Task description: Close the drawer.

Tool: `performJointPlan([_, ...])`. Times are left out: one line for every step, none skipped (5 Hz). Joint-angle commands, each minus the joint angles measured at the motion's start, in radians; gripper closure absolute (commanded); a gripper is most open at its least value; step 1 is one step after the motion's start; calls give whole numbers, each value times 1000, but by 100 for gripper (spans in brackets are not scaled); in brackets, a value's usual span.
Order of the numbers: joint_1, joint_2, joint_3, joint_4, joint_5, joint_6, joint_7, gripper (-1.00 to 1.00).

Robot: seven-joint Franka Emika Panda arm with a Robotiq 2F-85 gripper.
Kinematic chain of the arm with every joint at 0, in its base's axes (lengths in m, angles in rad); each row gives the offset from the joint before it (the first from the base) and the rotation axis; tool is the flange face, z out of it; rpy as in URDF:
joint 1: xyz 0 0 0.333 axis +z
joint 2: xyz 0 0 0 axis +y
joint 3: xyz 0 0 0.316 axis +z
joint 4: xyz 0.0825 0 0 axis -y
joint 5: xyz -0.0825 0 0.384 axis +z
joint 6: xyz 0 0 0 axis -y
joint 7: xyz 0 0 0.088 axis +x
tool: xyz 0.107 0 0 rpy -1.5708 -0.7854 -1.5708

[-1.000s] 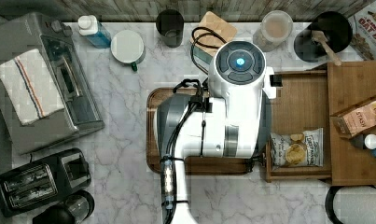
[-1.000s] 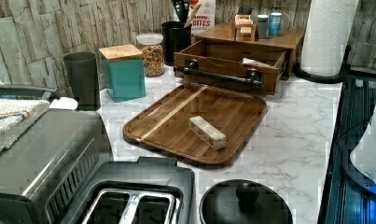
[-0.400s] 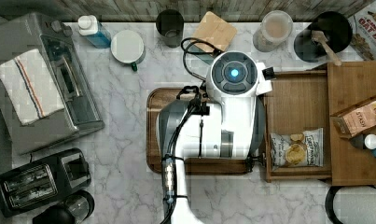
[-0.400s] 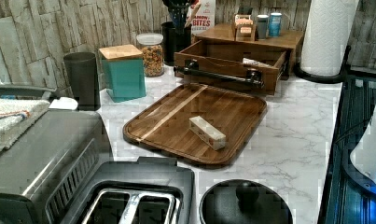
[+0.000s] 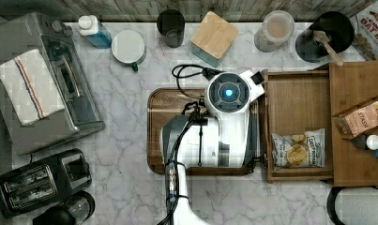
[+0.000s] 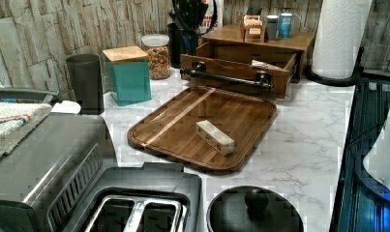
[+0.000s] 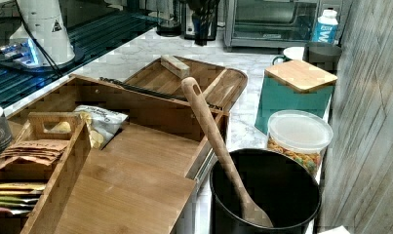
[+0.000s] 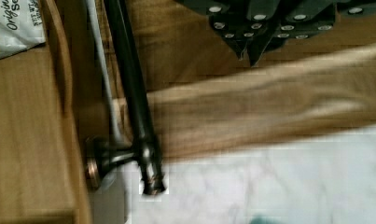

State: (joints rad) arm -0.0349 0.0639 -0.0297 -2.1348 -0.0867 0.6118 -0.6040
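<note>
While the drawer (image 5: 299, 112) stands fully pulled out from under the cabinet top (image 5: 358, 159), with a chip bag (image 5: 298, 149) inside, the arm (image 5: 226, 119) has turned and come lower since a second ago, above the tray (image 5: 158, 131). Tool (image 8: 251, 51) hangs near the handle (image 8: 129, 88), holding nothing; finger spread cannot be determined. Closing has not started.

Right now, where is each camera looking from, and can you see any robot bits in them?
Top view: straight above the counter, looking down; the white arm covers the tray.
Left view: low by the toaster, facing the open drawer; the robot's base at the left view's right edge.
Right view: behind the cabinet, looking across the drawer; robot base far off.
Wrist view: on the arm, close over the drawer handle; gripper shows.
Shared: the chip bag, top and right views.
</note>
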Motion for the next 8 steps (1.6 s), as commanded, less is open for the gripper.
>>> performJointPlan([-4,11,-5,-176,-163,217,-99,100])
performJointPlan([-19,31,-13,-211,-193,283,-144,100])
performJointPlan([-39,56,-31,-239,-192,383,-204,100])
performJointPlan([-49,74,-31,-219,-158,367,-244,100])
performJointPlan([-74,87,-23,-193,-113,336,-291,100])
performJointPlan([-94,95,-25,-171,-85,313,-328,100])
performJointPlan([-113,107,-40,-145,-67,302,-381,100])
performJointPlan([-156,137,-52,-94,-25,285,-483,100])
